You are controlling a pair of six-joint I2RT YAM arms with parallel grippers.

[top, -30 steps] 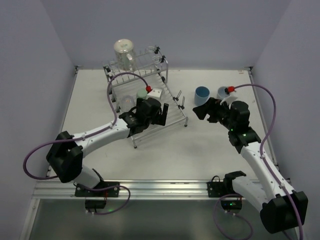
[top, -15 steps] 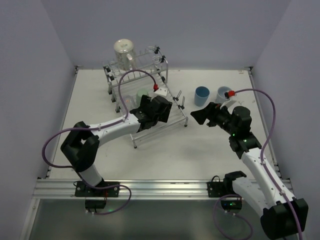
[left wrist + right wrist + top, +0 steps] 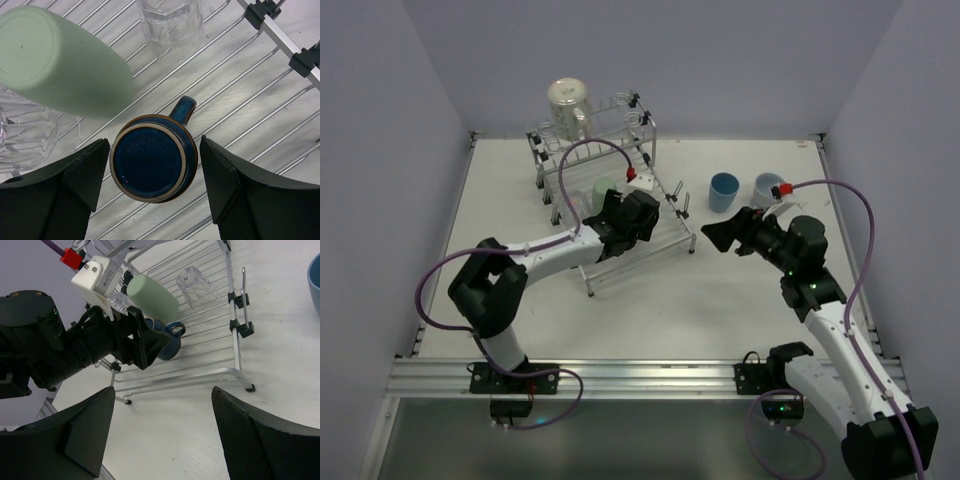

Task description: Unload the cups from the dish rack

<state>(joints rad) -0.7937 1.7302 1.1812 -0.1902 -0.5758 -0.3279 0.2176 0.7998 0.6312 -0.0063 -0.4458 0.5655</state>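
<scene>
Left gripper (image 3: pixel 153 145) is positioned over the dish rack (image 3: pixel 250 100), jaws straddling the dark blue mug (image 3: pixel 150 165). The mug stands inverted on the rods, base uppermost, handle pointing away from the gripper. Both fingers (image 3: pixel 82 175) sit at or just beside the mug's sides; whether they press on it cannot be determined.

Ahead of the gripper, toward the left of the wrist view, the pale green tumbler (image 3: pixel 65 60) stands upside down on the rods, just beside the mug. A clear glass (image 3: pixel 172 22) stands further ahead, past the mug handle. A second clear glass (image 3: pixel 25 130) sits outside the finger on that same left side, partly hidden by the tumbler.

Right gripper (image 3: pixel 718 234) hovers above the table (image 3: pixel 670 310), facing the rack's near corner and apart from it, jaws spread wide with nothing between them. Off to its side, toward the far wall, the light blue tumbler (image 3: pixel 724 191) and the pale grey mug (image 3: pixel 767 186) stand upright on the table, near each other, off the rack.
</scene>
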